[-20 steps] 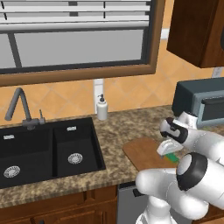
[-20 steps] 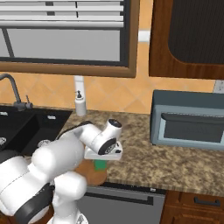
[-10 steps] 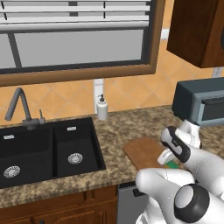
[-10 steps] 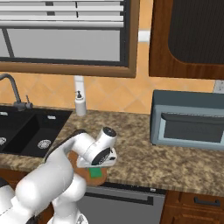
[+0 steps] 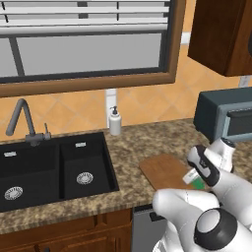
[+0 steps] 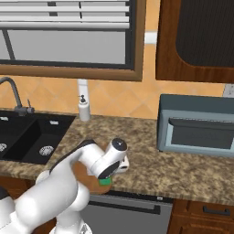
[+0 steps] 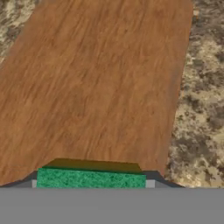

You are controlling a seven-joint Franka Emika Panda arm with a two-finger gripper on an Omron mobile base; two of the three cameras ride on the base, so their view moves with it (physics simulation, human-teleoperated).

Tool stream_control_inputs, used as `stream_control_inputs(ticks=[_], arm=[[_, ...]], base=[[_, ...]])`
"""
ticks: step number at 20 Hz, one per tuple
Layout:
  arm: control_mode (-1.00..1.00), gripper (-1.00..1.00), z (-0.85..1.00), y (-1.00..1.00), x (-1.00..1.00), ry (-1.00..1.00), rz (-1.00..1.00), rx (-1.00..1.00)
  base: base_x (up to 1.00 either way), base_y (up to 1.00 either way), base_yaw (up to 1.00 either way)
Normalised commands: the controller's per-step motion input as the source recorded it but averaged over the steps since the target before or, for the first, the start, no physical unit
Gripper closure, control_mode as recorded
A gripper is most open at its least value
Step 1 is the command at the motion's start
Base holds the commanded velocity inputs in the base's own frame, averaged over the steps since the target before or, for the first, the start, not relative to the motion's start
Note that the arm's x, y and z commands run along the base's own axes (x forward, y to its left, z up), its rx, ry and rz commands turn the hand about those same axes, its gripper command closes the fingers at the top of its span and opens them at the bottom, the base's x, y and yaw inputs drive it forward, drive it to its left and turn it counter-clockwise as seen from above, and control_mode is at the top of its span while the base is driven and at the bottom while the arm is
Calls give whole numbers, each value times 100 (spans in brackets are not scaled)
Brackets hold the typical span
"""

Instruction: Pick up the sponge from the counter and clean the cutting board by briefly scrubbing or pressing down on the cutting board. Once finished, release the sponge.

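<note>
Between the fingertips, at the near edge of the hand view, the sponge (image 7: 90, 179) lies crosswise, its long axis running from one finger to the other and its green face turned up toward the camera. The gripper (image 7: 92, 183) pinches it by its two short ends: a grey fingertip (image 7: 150, 184) shows hard against each end, so the fingers stand apart by the sponge's length and no more. The dark strip just beyond the green is the sponge's own yellow layer in shade; whether the sponge presses on the surface or hangs a little above it, I cannot tell. Directly below and ahead of the fingers stretches the cutting board (image 7: 100, 87), reddish-brown, its grain and long axis running away from the fingers, across the sponge's long axis. To either side of the board, and beyond its far end, is the speckled counter (image 7: 199, 109). In the base views the arm is folded low and forward, the hand (image 6: 111, 167) tipped down over the near part of the board (image 6: 80, 170), with a bit of green sponge (image 6: 106, 181) showing under it close to the counter's front edge. Farther off, past the board, a soap dispenser (image 5: 115, 121) stands at the wall beside the black sink (image 5: 49, 170) and its faucet (image 5: 22, 120); a microwave (image 6: 197, 124) sits on the counter on the board's other side.
</note>
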Motion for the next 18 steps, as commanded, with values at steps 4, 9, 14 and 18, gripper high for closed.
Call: stream_control_inputs(ticks=[4,9,14,18], arm=[[-100,100,-1,-13,26,-15,0,-20],[-100,100,0,-24,37,-10,0,-16],[-100,100,0,-77,6,-2,2,-1],[-100,100,0,-100,3,0,6,6]], base=[[0,0,0],[0,0,0],[0,0,0],[0,0,0]])
